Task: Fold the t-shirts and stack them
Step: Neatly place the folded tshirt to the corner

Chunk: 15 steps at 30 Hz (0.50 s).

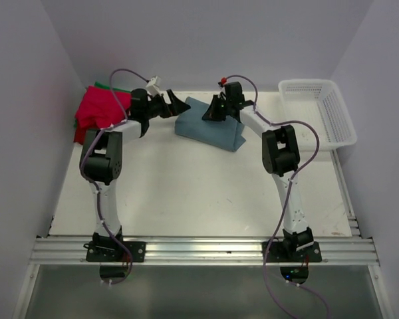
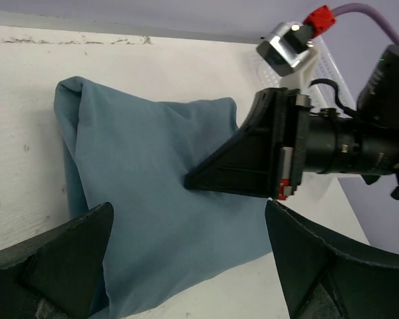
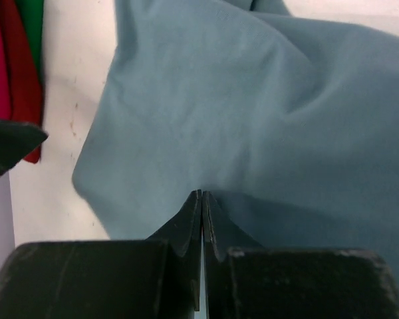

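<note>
Folding is under way: right gripper (image 3: pixel 201 194), fully closed, is pinching the dusty blue-grey cloth t-shirt (image 1: pixel 221 136) mid-far on the white surface (image 1: pixel 186 193); left gripper (image 1: pixel 179 104) is hovering spread wide, empty, needing its own hold next

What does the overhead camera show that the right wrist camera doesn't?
Only overhead: the white basket at the far right corner, both arms whole, and the left gripper next to the blue shirt. Only the right wrist: the right gripper up close, fingers pressed shut, apparently pinching a pucker of cloth. Both: the blue shirt and the folded red shirts off to its left.
</note>
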### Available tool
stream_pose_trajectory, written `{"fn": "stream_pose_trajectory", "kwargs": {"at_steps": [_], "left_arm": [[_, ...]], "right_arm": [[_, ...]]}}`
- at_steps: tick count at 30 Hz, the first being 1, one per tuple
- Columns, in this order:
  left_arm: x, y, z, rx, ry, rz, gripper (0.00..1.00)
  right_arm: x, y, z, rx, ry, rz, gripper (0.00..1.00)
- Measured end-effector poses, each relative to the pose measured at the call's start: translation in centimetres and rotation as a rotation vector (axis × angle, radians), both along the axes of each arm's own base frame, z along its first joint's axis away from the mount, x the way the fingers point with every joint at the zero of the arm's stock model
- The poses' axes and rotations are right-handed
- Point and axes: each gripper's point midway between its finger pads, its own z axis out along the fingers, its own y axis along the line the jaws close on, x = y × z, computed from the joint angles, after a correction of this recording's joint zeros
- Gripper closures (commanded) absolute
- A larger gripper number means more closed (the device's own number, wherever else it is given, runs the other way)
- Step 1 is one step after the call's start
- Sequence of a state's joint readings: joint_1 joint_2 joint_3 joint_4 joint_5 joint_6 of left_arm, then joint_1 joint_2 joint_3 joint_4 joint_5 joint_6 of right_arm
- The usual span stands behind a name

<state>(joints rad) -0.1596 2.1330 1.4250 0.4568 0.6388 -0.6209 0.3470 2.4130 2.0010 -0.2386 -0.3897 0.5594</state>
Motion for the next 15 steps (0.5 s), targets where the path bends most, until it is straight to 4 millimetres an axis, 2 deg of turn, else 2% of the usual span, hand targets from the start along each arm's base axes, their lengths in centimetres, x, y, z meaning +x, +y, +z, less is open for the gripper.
{"fn": "stream_pose_trajectory", "kwargs": {"at_steps": [4,8,12,15], "left_arm": [[0.0,-0.4,-0.3,-0.036,0.015,-0.013,0.00],[-0.2,-0.6,-1.4,-0.056,0.046,-0.017,0.00],[-2.0,-0.4,-3.9,-0.071,0.111,-0.011,0.00],[-4.7,0.1,-6.3,-0.069,0.193,0.007,0.00]], "right_arm": [[0.8,0.7,-2.6,0.009,0.072,-0.003,1.00],[0.5,0.1,-4.1,-0.022,0.120,-0.038,1.00],[-0.1,-0.4,-4.8,-0.032,0.115,-0.051,1.00],[-2.3,-1.1,-5.0,-0.043,0.124,-0.051,1.00]]}}
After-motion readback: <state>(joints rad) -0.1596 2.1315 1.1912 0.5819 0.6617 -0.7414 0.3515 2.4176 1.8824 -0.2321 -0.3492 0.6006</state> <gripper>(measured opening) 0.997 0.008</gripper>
